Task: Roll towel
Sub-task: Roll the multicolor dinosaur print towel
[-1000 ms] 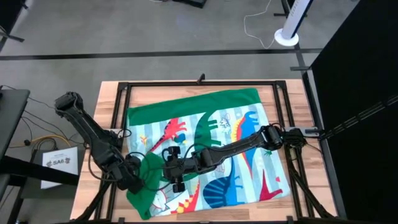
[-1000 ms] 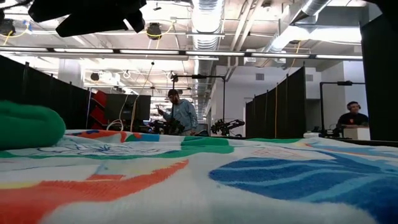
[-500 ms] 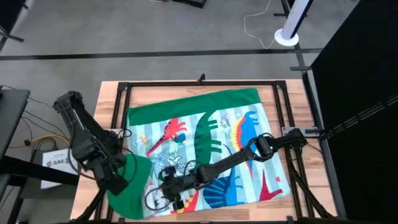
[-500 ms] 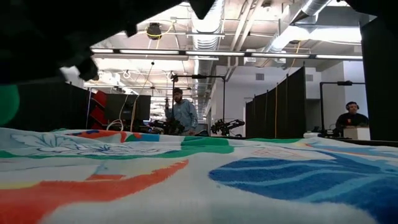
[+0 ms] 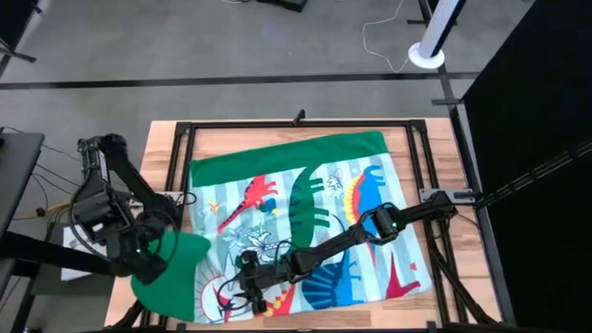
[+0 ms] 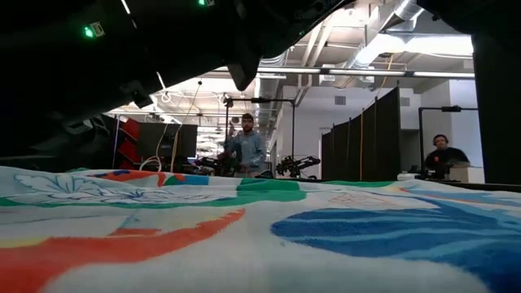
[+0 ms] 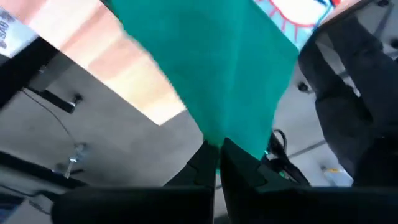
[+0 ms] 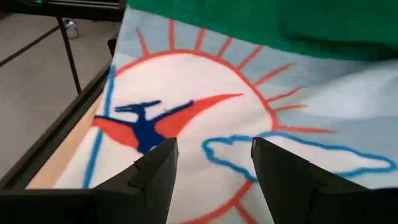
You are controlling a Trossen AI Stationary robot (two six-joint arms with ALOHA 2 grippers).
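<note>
The big soft green towel w/ light-blue dinosaur print (image 5: 305, 217) lies spread over most of the wooden-topped desk w/ black frame (image 5: 162, 153), far green border flat, near-left corner off the surface.

Left pincer (image 5: 143, 268) is clenched on that corner: wrist view shows green cloth (image 7: 211, 68) pinched btwn the two dark fingers (image 7: 202, 165), fabric stretching out toward the desk edge. A sec ago this corner sat folded in over the print near the towel's middle-left; it's since been carried outward, so the green flap now opens toward the left desk edge (underside showing, plain green). In effect the fold was undone, not tightened.

Right pincer (image 5: 242, 289) has slid toward the near edge along the printed face and now sits low over the near-left part of the towel. Its fingers (image 8: 155, 171) are released, spread apart above a sun-and-pterosaur motif (image 8: 186, 118), gripping nothing; whether they touch the cloth can't be told.

Low view: towel fills the foreground flat; dark arm mass overhead top left; ppl stand in the room far behind.

Read on the task: no roll exists yet. Looks like a reset/flatten step — corner pulled out to square the sheet before rolling starts. Risk: the corner held near the desk edge may drag cloth over the edge if let go there.
</note>
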